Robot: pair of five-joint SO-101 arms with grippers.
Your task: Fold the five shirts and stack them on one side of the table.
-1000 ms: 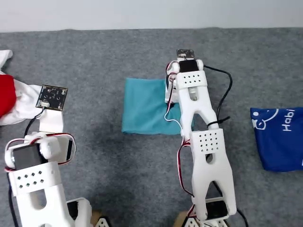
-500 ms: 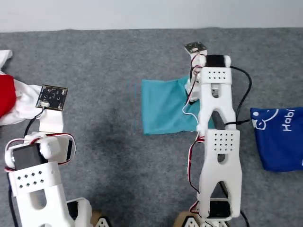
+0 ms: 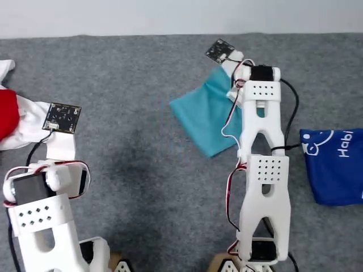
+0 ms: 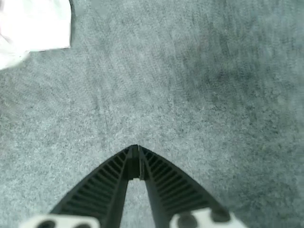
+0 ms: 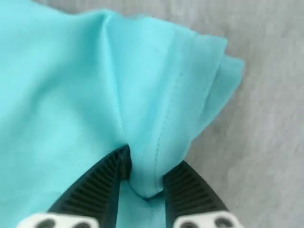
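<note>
- The right gripper point(image 5: 148, 164) pinches a bunched fold at the edge of the teal shirt point(image 5: 71, 85); the cloth partly hides its fingertips.
- In the high view this shirt lies crooked on the grey table point(image 3: 142, 192), right of the middle, and the right arm covers one side of it.
- The left gripper point(image 4: 136, 153) is pressed together and holds nothing, above bare table.
- The blue shirt point(image 3: 332, 164) is cut off by the right edge.
- A white shirt point(image 3: 25, 130) and a red shirt point(image 3: 5, 116) are cut off at the left edge.
</note>
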